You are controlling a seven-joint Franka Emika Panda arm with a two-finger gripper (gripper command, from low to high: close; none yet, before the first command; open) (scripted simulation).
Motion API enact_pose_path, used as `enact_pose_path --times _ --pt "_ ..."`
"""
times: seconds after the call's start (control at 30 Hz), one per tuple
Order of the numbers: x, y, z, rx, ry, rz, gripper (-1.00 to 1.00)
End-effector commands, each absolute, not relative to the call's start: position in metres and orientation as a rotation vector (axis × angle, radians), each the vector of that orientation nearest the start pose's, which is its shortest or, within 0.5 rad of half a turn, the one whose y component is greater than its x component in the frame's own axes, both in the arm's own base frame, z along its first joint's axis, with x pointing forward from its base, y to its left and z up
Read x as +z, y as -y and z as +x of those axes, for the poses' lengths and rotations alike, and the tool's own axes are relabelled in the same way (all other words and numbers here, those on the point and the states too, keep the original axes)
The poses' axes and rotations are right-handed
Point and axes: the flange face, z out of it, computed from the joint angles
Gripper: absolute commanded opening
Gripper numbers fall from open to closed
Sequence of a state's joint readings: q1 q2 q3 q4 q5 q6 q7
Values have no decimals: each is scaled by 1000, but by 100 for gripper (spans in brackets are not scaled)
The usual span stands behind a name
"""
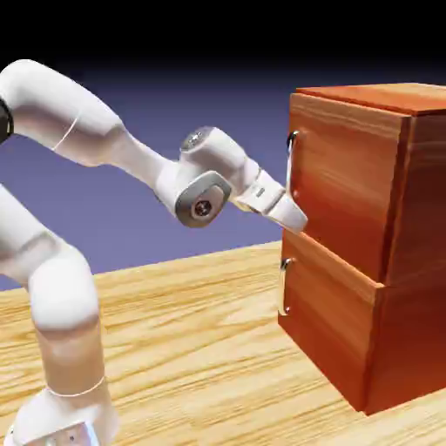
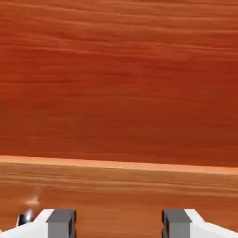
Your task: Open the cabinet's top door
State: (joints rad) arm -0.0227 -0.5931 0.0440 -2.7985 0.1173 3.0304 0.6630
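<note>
A: Where do we find the top door?

B: We see the top door on the right in the exterior view, as the upper front panel of the cabinet. It looks shut to us, lying flush with the front. Its silver handle stands upright along the panel's left edge.

A: And below it?

B: We have the lower panel, shut too, with its own silver handle at the left edge. The whole cabinet stands on the light wooden table.

A: Where is our arm?

B: Our white arm rises at the left and reaches right. It brings the gripper near the lower left part of the top door, just above the seam between the panels and lower than the upper handle. We cannot tell whether it touches the wood.

A: Do we hold anything?

B: No, we stand released: in the hand view the grey fingertips are wide apart, with only wood showing between them. Above them we see a pale strip running across the wood, and just left of the left-hand tip, a bit of shiny metal.
</note>
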Motion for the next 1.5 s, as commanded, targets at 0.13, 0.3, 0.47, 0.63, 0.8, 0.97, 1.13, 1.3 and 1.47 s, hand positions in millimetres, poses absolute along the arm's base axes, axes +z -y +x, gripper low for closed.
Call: enact_pose_path --times 0.13,0.3,0.47,0.63,0.8,0.97,1.13,1.3,1.47 --pt "494 7 383 -1119 -984 -2384 0" --pt "513 11 377 -1169 -994 -2320 0" --pt "529 12 369 -1220 -996 -2256 0" --pt "540 9 361 -1273 -988 -2194 0" --pt "548 3 353 -1327 -973 -2134 0" --pt "552 -6 347 -1384 -952 -2075 0" --pt "552 -18 342 -1442 -926 -2020 0" --pt "548 -32 340 -1501 -898 -1966 0" --pt "540 -48 340 -1563 -869 -1915 0"
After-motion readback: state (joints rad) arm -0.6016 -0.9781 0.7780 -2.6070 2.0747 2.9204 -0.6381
